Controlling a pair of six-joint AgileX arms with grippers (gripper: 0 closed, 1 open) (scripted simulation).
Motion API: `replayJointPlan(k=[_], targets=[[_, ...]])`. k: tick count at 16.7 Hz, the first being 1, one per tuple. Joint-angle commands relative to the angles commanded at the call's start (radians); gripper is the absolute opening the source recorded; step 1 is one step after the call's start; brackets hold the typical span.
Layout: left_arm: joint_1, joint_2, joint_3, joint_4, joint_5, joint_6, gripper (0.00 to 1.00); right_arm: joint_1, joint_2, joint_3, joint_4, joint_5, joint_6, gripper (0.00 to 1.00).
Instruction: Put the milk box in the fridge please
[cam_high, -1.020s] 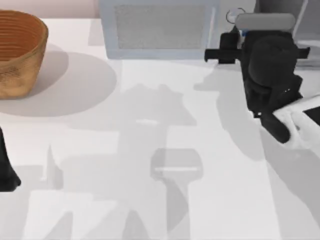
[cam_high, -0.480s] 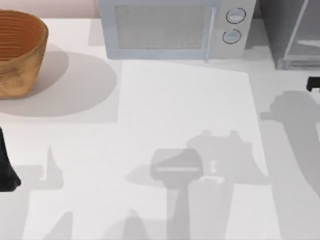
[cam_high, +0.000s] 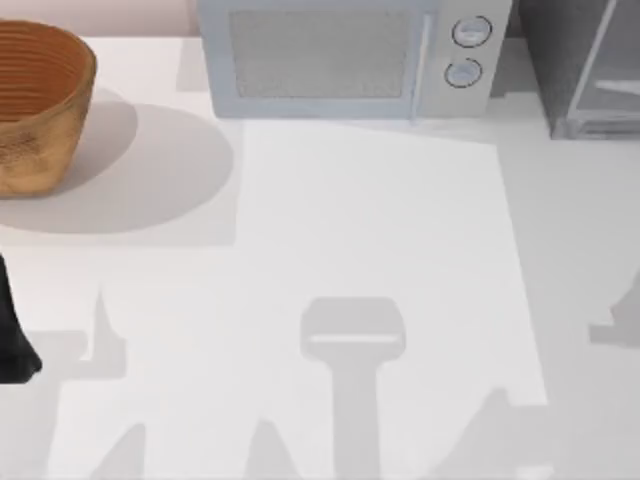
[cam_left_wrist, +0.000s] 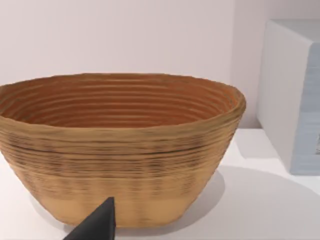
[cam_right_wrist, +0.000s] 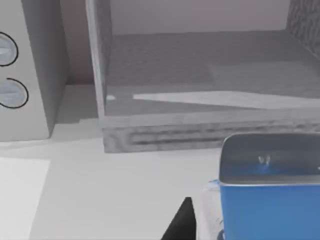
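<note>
In front of the open fridge (cam_right_wrist: 200, 85), the right claw pinches the milk box (cam_right_wrist: 270, 200), one dark finger (cam_right_wrist: 180, 222) beside it. Best to keep the carton level, lift it over the bottom sill and go straight in. It stands upright, long axis vertical, top toward the shelf. The left arm (cam_high: 12, 335) rests parked by the basket (cam_left_wrist: 120, 145); whether its claw is spread I cannot tell.

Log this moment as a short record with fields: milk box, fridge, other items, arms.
milk box: blue carton, close before the right wrist camera, outside the fridge
fridge: dark grey cabinet, open, inner floor bare
microwave: pale, two dials, left of the fridge
basket: woven, table's far left
left arm: parked at the left edge
</note>
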Motion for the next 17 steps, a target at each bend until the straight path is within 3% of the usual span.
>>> replayJointPlan(k=[7,17], targets=[[0.000,0.000,0.000,0.000,0.000,0.000,1.00,0.007,-0.384,-0.154,-0.076,-0.068,-0.022,0.00],[0.000,0.000,0.000,0.000,0.000,0.000,1.00,0.004,-0.337,-0.115,-0.024,-0.085,-0.017,0.00]])
